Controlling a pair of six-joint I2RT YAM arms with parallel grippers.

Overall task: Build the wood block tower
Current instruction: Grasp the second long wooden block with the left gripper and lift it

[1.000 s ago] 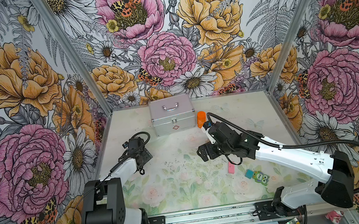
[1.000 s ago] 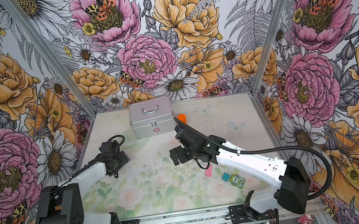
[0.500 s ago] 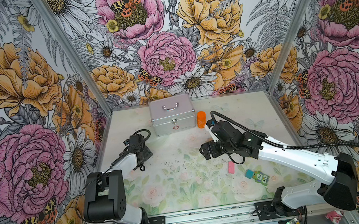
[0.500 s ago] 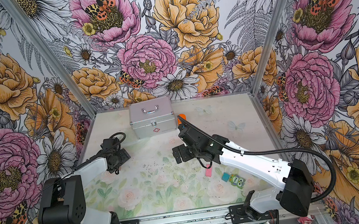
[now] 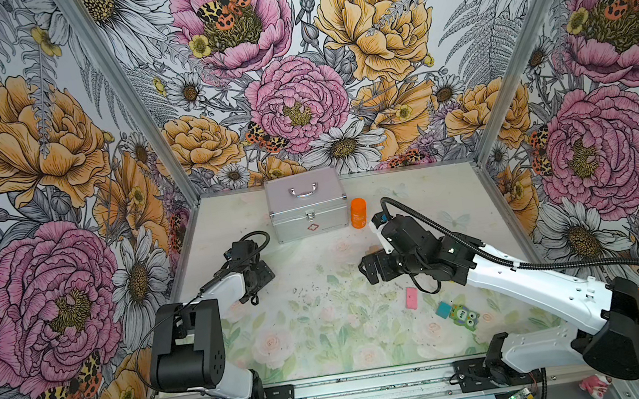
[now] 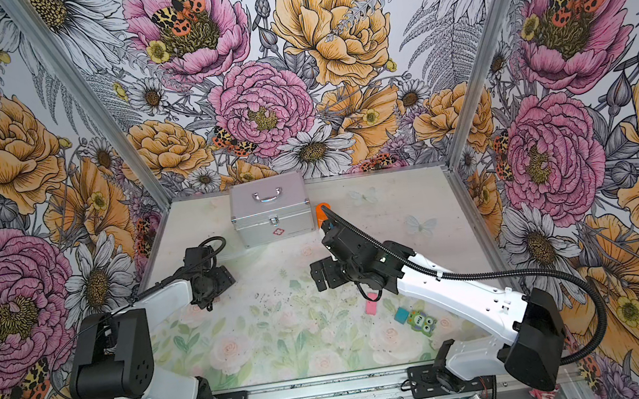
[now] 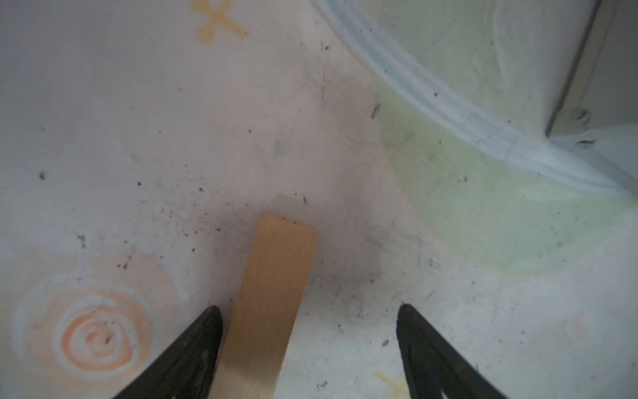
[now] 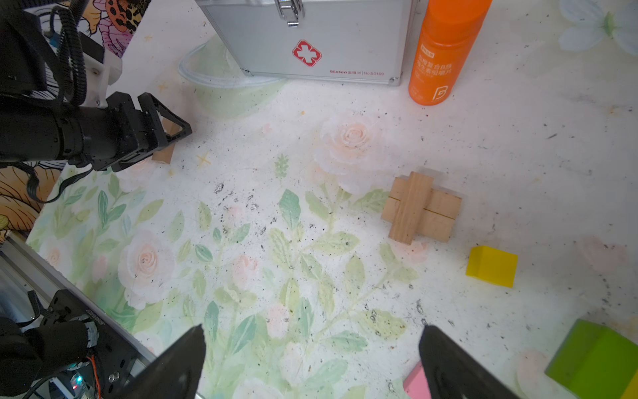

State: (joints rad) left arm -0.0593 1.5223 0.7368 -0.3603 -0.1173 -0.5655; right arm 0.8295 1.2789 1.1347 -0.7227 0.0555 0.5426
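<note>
In both top views the left fingers (image 5: 262, 273) hang before the silver case (image 5: 304, 206); the pink plank (image 5: 411, 297), teal cube (image 5: 444, 310) and owl piece (image 5: 464, 315) lie well before it. Left wrist view: those fingers stand apart, a tan plank (image 7: 272, 293) flat on the surface (image 7: 138, 138) between them, ungripped. Right wrist view: the right fingers (image 8: 448, 362) gape wide, empty; the tower (image 8: 421, 207), one plank across two, sits near the case, yellow cube (image 8: 492, 266) beside.
</note>
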